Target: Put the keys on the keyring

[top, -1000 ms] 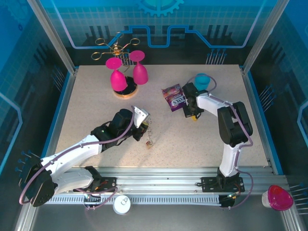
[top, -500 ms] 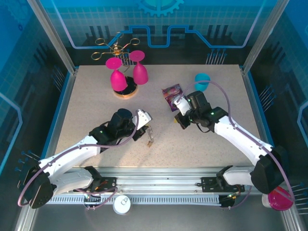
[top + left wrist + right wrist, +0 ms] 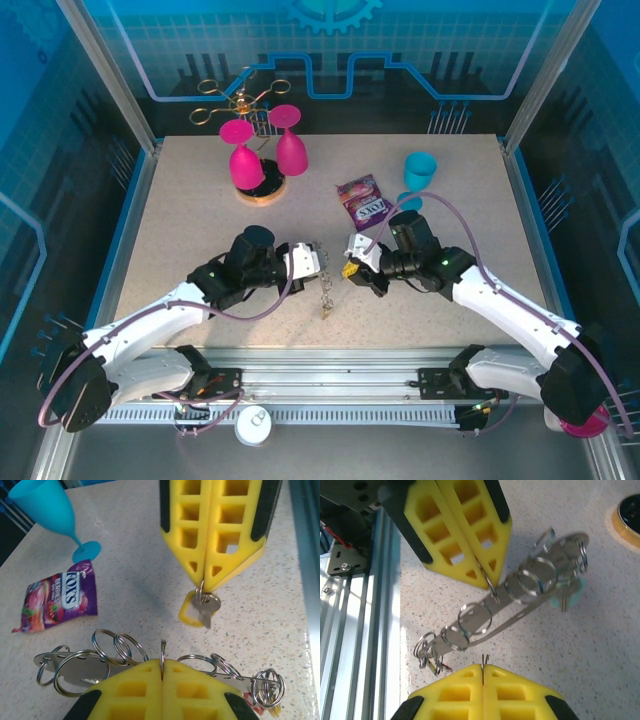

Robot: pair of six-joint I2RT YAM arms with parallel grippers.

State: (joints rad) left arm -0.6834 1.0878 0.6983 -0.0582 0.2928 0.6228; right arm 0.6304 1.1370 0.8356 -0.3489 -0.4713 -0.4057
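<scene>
- Now the yellow-headed key (image 3: 202, 609) hangs by its small ring from the tips of the right gripper (image 3: 204, 582), which is pinched together on that ring.
- Facing it, the left gripper (image 3: 162, 664) is clamped on one loop of the keyring (image 3: 80, 666).
- Threading looks to be the step in hand; next, the key's ring must meet a loop edge-on.
- Key blade points toward the left gripper, just apart from it; the keyring's long axis runs crosswise to both grippers.
</scene>
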